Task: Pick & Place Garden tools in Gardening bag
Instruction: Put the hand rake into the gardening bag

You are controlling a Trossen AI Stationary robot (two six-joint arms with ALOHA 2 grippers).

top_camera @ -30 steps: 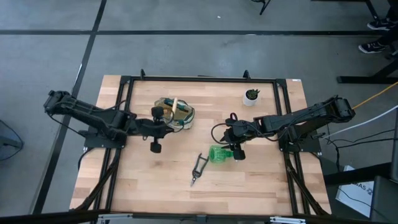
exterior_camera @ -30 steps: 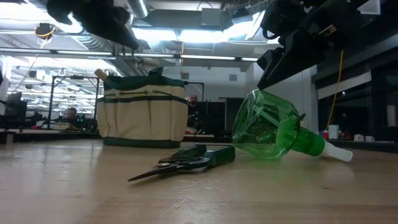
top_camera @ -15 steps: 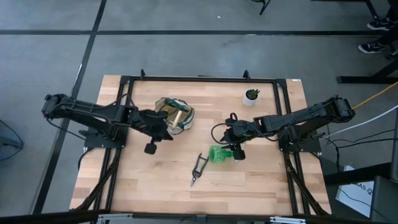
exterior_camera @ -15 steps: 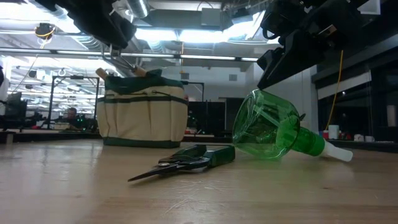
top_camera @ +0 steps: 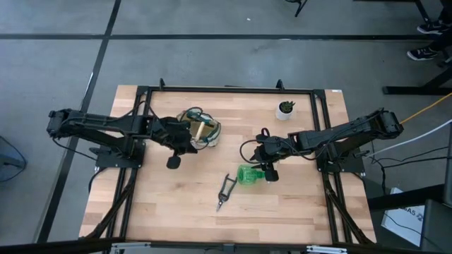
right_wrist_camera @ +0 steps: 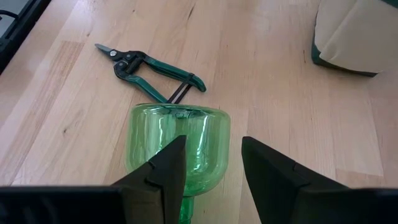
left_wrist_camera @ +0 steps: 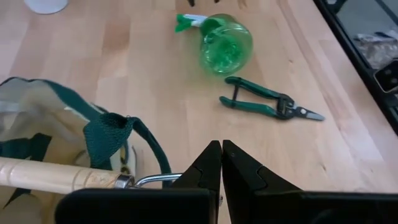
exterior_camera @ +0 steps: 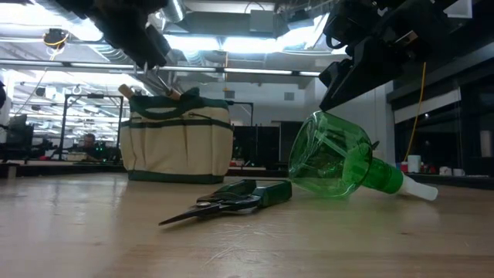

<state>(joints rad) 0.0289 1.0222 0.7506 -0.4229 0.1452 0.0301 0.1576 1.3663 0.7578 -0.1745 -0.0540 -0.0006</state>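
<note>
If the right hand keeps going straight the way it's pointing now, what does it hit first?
Most likely the green spray bottle. The right hand is open, and the bottle lies on its side directly ahead between the fingers. The shears lie beyond it, though depth is hard to judge.

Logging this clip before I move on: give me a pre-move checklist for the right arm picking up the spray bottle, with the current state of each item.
1. Right end effector open: ok, fingers spread.
2. Lined up on the spray bottle: ok, it hovers over the bottle, which lies on its side.
3. Bottle already gripped: not ok, the fingers are not closed on it.
4. Pruning shears clear of the grasp: ok, beside the bottle, apart from it.
5. Left end effector clear of the gardening bag: not ok, it is shut at the bag's opening, holding a wooden-handled tool.
6. Room left in the bag: cannot tell.
</note>
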